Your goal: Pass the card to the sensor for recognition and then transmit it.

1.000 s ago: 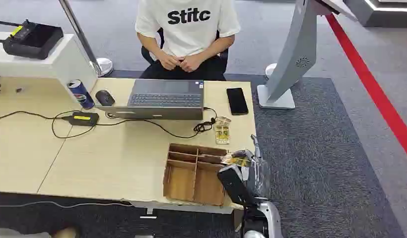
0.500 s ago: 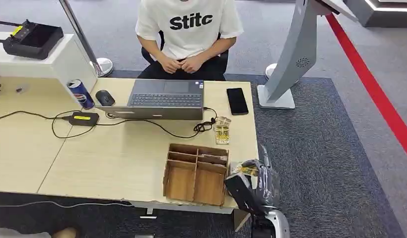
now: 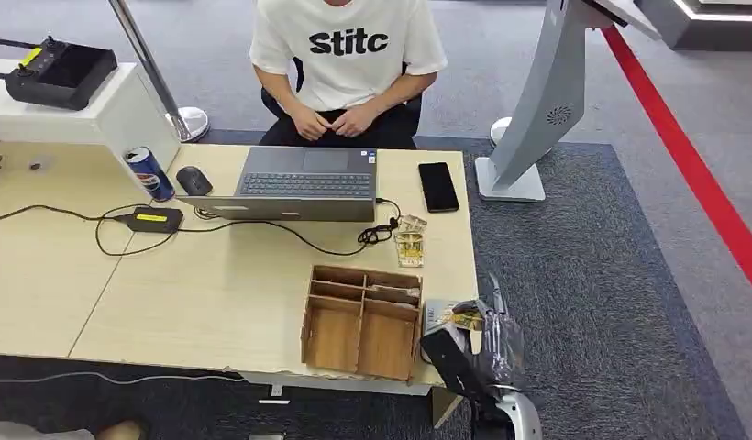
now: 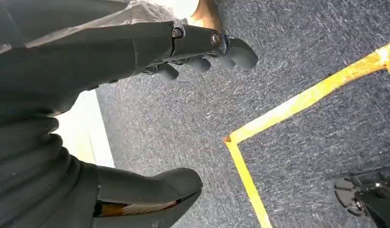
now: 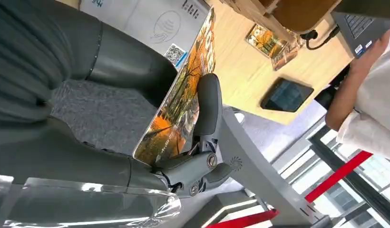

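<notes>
One card [image 5: 183, 97] with an orange tree picture on it is held by the right hand [image 5: 183, 142], pinched between the thick thumb and the dark fingers [image 5: 208, 109]. From the head view, that right hand [image 3: 469, 344] is at the near right corner of the table [image 3: 216, 284], just to the right of a brown wooden box [image 3: 361, 321] with little compartments. The card [image 3: 462, 317] sticks up from the hand there, over the table's edge. A grey-white card sensor with a square code [image 5: 145, 23] lies on the table by the hand. More small cards [image 3: 410, 246] lie farther away, near a black cable. A black phone [image 3: 437, 186] rests near the far right edge of the table. A grey laptop [image 3: 304, 183] sits at the far side, and a person in a white shirt [image 3: 347, 55] sits behind it with hands together. A blue can [image 3: 149, 173] and a black mouse [image 3: 193, 180] stand to the left of the laptop. The left hand [image 4: 136, 109] hangs over grey carpet with a yellow line [image 4: 288, 109], its fingers apart and holding nothing.
</notes>
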Controlling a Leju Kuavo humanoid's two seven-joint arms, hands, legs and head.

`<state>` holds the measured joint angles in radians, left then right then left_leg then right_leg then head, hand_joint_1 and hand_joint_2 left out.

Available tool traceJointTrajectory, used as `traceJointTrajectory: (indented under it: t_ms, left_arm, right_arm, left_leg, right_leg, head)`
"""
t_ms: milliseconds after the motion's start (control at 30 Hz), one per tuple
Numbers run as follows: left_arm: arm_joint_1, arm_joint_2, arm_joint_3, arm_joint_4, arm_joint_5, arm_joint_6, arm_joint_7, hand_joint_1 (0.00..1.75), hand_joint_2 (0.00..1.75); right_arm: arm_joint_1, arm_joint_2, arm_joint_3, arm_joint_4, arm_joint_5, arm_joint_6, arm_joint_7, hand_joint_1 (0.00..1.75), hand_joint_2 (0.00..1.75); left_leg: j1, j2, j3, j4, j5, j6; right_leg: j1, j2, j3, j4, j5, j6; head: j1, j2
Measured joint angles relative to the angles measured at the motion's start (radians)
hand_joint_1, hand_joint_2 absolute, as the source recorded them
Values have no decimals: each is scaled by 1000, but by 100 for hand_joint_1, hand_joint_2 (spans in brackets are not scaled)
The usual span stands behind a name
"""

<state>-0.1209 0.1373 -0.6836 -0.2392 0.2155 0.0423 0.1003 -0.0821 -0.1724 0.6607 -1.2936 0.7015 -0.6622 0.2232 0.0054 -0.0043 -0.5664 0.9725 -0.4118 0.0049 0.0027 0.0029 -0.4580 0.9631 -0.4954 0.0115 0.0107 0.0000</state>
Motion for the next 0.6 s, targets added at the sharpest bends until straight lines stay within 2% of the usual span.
traceJointTrajectory:
  t_ms: [333,600]
  left_arm:
    - [0,1,0,0,3,0,-2,0,175]
    - [0,1,0,0,3,0,-2,0,175]
  right_arm:
    - [7,-2,4,11,11,0,7,175,175]
    - [9,-5,14,39,112,0,44,175,175]
  left_leg:
    - [0,0,0,0,0,0]
    - [0,0,0,0,0,0]
  right_leg:
    - [0,0,0,0,0,0]
    - [0,0,0,0,0,0]
  head:
    - [0,0]
    - [0,0]
